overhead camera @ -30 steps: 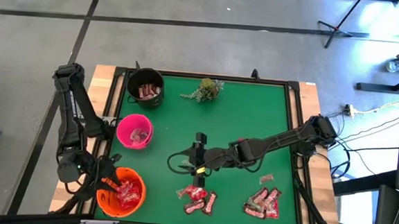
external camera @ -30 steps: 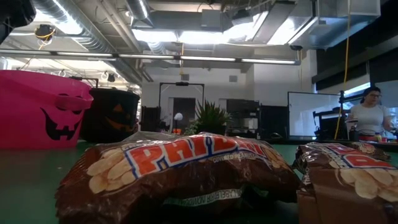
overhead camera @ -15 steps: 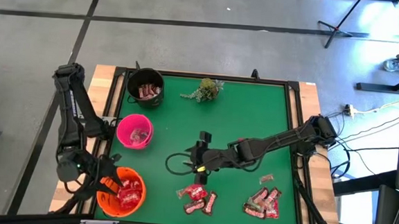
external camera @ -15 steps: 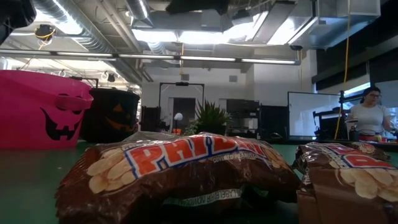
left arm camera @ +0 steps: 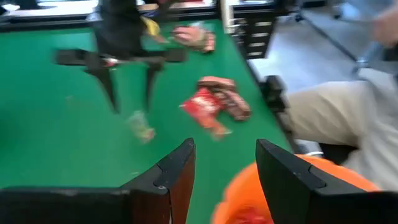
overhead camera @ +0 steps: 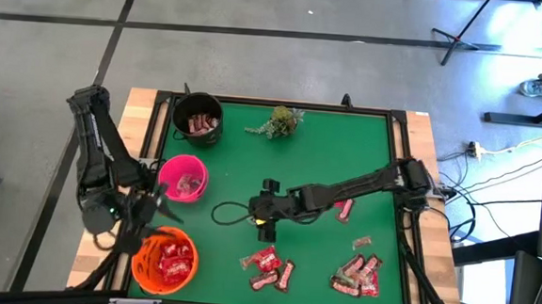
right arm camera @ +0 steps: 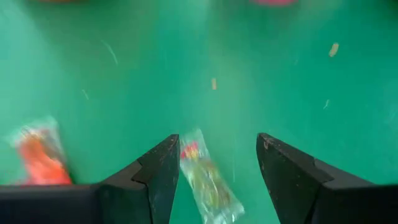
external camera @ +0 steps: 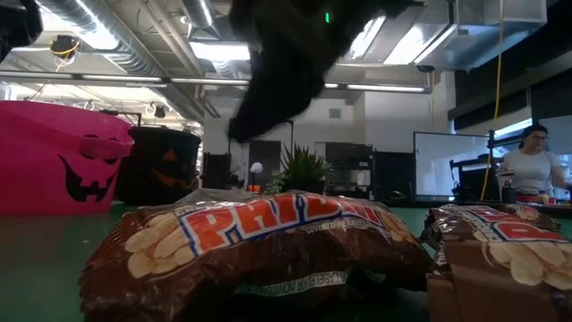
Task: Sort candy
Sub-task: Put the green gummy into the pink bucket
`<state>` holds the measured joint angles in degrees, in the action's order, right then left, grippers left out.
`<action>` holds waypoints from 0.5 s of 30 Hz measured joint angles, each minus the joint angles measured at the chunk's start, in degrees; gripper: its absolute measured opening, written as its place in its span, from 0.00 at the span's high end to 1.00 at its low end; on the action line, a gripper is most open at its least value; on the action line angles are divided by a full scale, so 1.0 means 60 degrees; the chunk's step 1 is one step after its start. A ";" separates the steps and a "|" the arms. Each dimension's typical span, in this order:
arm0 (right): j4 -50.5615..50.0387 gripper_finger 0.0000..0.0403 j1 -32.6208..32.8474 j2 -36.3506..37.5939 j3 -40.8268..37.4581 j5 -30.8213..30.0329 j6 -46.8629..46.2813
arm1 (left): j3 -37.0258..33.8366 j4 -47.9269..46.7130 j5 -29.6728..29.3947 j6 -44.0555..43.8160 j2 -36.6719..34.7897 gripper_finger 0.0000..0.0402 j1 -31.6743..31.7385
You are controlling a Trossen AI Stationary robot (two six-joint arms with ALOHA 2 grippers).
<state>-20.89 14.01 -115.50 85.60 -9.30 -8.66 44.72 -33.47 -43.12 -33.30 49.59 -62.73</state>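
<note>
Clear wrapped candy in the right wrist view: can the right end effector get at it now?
Probably yes. The right end effector is open, the clear wrapped candy lies on bare green mat between its fingers, nothing covering it.

The green desk carries three bowls along its nine o'clock edge: black, pink, orange. A leafy sprig lies at twelve o'clock. Candy is scattered toward six o'clock.

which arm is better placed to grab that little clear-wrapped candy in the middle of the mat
Right. The right gripper hangs open with the clear-wrapped candy between its fingers; the left gripper is off by the orange bowl.
</note>
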 joint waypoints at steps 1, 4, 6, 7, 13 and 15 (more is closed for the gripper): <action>-0.0172 0.48 -0.0048 -0.0127 0.0000 0.0031 0.0017 | -0.0044 -0.0136 0.0076 -0.0024 -0.0103 0.61 0.0241; -0.0486 0.48 -0.0107 -0.0355 0.0000 0.0051 0.0175 | -0.0273 -0.0331 0.0438 0.0113 -0.0412 0.61 0.0898; -0.0701 0.48 -0.0107 -0.0445 0.0000 0.0058 0.0236 | -0.0394 -0.0277 0.0644 0.0367 -0.0603 0.61 0.1275; -0.0799 0.48 -0.0107 -0.0473 0.0000 0.0056 0.0239 | -0.0462 -0.0242 0.0742 0.0453 -0.0698 0.61 0.1454; -0.0969 0.48 -0.0107 -0.0474 0.0004 0.0058 0.0226 | -0.0984 0.1220 0.1493 0.1690 -0.1070 0.61 0.2373; -0.0971 0.48 -0.0109 -0.0474 0.0004 0.0069 0.0080 | -0.1170 0.1813 0.1851 0.2100 -0.1101 0.61 0.2657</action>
<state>-26.72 13.35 -118.34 85.62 -8.88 -8.19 37.70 -22.59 -32.01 -20.70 42.98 -46.79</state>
